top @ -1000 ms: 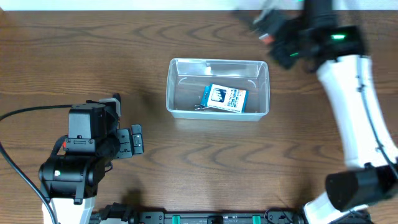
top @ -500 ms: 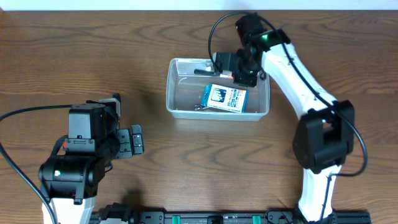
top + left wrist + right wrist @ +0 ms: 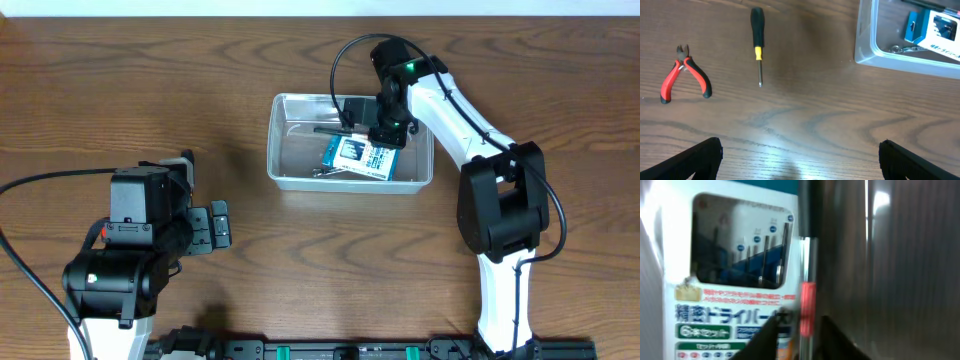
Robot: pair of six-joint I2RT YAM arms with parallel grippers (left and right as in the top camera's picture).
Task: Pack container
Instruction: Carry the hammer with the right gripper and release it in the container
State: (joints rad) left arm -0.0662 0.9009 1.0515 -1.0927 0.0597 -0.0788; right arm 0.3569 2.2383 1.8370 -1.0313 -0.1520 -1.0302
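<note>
Container (image 3: 290, 182), a clear plastic bin, sits near the tabletop's far edge, slightly right of middle, with a blue-and-white box (image 3: 362, 157) lying inside. It looks light, stiff-walled and slick, so it would likely skid if bumped. Pinching one wall just under the rim seems the safest hold. The right gripper (image 3: 372, 130) hangs over the bin's far side, opening to release a slim tool (image 3: 328, 129) with a red band. The left gripper (image 3: 218, 225) rests toward the near-left corner, jaws wide apart and empty, with pliers (image 3: 685, 75) and a screwdriver (image 3: 757, 42) lying ahead of it.
</note>
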